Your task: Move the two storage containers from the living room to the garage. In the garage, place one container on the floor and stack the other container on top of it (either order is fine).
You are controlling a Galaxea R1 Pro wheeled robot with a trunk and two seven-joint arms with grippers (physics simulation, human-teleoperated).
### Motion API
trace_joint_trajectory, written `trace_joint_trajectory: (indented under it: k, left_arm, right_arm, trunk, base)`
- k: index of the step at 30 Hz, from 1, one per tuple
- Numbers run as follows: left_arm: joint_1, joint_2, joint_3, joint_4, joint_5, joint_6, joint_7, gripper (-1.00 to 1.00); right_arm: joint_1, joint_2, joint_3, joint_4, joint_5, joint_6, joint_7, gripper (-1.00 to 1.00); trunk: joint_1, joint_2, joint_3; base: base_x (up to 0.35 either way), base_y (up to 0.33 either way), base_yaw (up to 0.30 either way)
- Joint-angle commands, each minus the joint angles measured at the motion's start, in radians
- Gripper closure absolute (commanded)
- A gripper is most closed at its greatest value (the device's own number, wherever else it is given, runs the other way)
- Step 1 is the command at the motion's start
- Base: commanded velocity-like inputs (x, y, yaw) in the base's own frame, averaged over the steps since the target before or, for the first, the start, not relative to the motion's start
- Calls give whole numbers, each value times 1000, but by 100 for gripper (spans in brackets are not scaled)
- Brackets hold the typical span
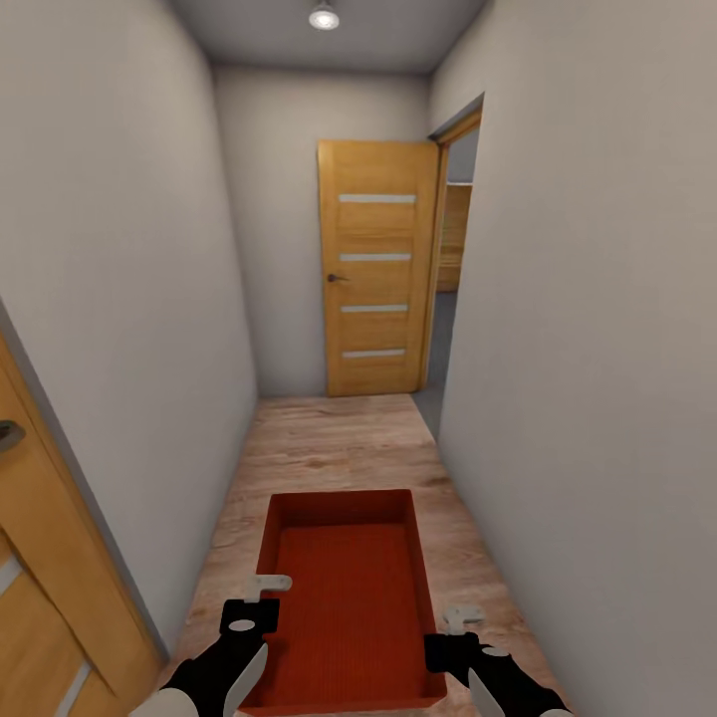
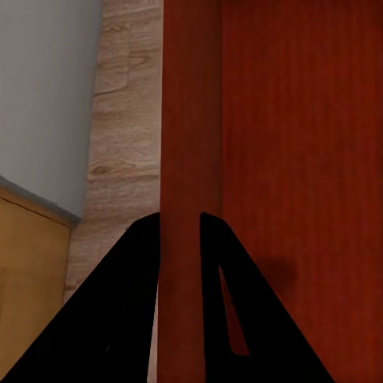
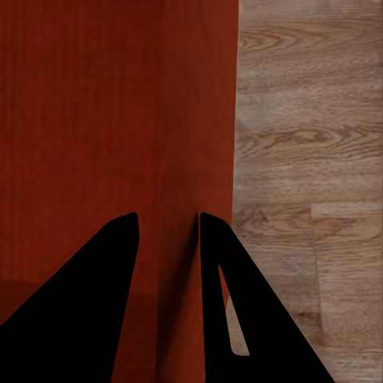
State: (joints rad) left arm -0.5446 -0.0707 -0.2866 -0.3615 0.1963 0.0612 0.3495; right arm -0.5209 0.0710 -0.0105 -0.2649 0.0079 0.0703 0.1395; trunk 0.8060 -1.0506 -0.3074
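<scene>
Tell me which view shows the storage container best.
Head view: the whole storage container shows, held over the wood floor by the left gripper and right gripper. Each wrist view shows just one side wall between fingers.

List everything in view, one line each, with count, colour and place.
storage container: one, orange-red, open top, held over the wood floor between both arms.
wood-plank floor: one, light brown, running down the hallway.
walls: pale grey-beige, both sides and far end.
far door: one, light wood with four glass slats, open at the hallway's end.
near door: one, light wood, at the robot's left.
ceiling light: one, white, partway down the hallway.
left gripper: black, jaws closed over the container's left wall.
right gripper: black, jaws closed over the right wall.
</scene>
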Motion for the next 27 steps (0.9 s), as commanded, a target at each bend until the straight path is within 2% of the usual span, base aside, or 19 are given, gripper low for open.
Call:
trace_joint_trajectory:
  k: [1, 16, 27]
  left_arm:
    - [0, 2, -23, 2, 32, 6, 9, 100]
    - [0, 1, -23, 2, 32, 6, 9, 100]
    - [0, 1, -23, 1, 34, 6, 9, 100]
  right_arm:
    - [-1, 0, -2, -46, -2, -23, 6, 100]
    - [-1, 0, -2, -46, -2, -23, 6, 100]
    - [-1, 0, -2, -47, -2, -23, 6, 100]
  trunk:
    - [1, -1, -2]
    - [1, -1, -16]
    - [1, -1, -17]
  base:
    - [341, 0, 97]
    - [341, 0, 158]
    - [341, 0, 14]
